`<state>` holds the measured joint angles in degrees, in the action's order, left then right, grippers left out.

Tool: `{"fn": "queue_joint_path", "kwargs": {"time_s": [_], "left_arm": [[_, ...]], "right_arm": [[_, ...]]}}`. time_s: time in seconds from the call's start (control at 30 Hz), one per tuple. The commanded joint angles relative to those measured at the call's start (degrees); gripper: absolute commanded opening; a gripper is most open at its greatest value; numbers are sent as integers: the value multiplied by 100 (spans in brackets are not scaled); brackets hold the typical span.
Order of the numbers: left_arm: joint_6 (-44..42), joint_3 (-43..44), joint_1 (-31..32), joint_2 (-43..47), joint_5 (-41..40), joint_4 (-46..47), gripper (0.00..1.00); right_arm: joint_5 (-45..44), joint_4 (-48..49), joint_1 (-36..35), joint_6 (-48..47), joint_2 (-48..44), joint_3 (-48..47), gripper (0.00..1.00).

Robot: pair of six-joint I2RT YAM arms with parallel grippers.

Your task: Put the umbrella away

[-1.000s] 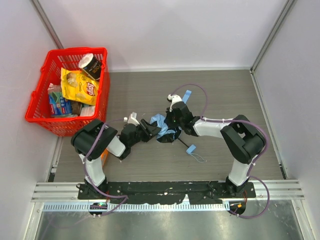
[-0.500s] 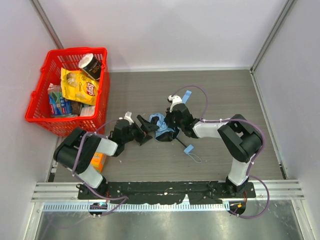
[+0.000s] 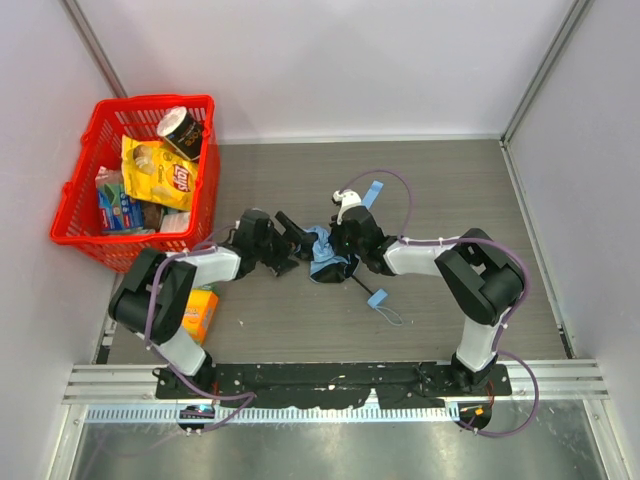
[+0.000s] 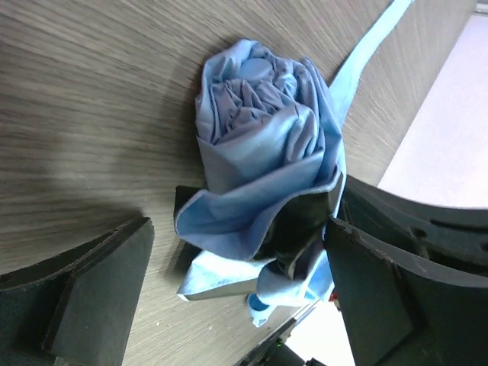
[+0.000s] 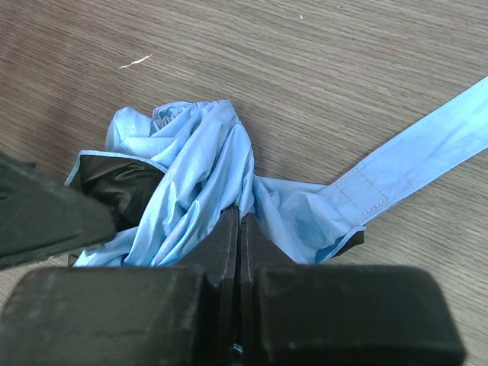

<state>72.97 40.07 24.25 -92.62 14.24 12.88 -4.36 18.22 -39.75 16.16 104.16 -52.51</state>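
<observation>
From above, the umbrella (image 3: pixel 325 256) lay mid-counter as a small crumpled bundle between the two arms, well apart from the red basket (image 3: pixel 150 101) at the far left. The right hand (image 3: pixel 338 247) was on the bundle's right side, and the left hand (image 3: pixel 291 243) stood just beside its left side with its jaws spread wide. A thin black shaft (image 3: pixel 365 288) ran out of the bundle toward the near edge. The step in hand looked like gathering the loose canopy into a tight roll.

The left wrist view showed the sky-blue cloth twisted into a rose-like whorl, dark lining showing beneath, framed by the two fingers (image 4: pixel 99 286) but touched by neither. The next move probably called for closing squarely on the thick part without letting the folds spring loose.

In the right wrist view the fingers (image 5: pixel 225 244) were pressed together, pinching a fold of the cloth. The flat strap (image 5: pixel 404 156) trailed away, unfastened.
</observation>
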Motion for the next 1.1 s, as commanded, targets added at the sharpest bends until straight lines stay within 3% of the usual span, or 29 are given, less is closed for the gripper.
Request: {"fn": "queue_joint_path", "kwargs": {"time_s": [0.0, 0.07, 0.33, 0.53, 0.7, 0.87, 1.07], "left_arm": [[-300, 631, 26, -388, -570, -889, 100], [-266, 861, 132, -511, -860, -1235, 100], [-169, 940, 264, -977, -1063, -550, 100], [-153, 1441, 651, -1135, -1845, -1814, 100], [-20, 1574, 704, -1478, -2197, -2316, 100], [138, 1346, 730, -1671, -2513, -2081, 78], [253, 774, 923, -1724, -2611, -780, 60]], "right_arm": [[-74, -1294, -112, -228, 465, 171, 1], [-74, -1303, -121, -236, 474, 162, 1], [-56, -1312, -139, -254, 562, 92, 1], [-91, -1400, -139, -307, 544, 48, 1], [-109, -1400, -139, -298, 509, 57, 1], [-179, -1444, -209, -377, 456, 31, 1], [-276, -1523, -332, -412, 509, -110, 1]]}}
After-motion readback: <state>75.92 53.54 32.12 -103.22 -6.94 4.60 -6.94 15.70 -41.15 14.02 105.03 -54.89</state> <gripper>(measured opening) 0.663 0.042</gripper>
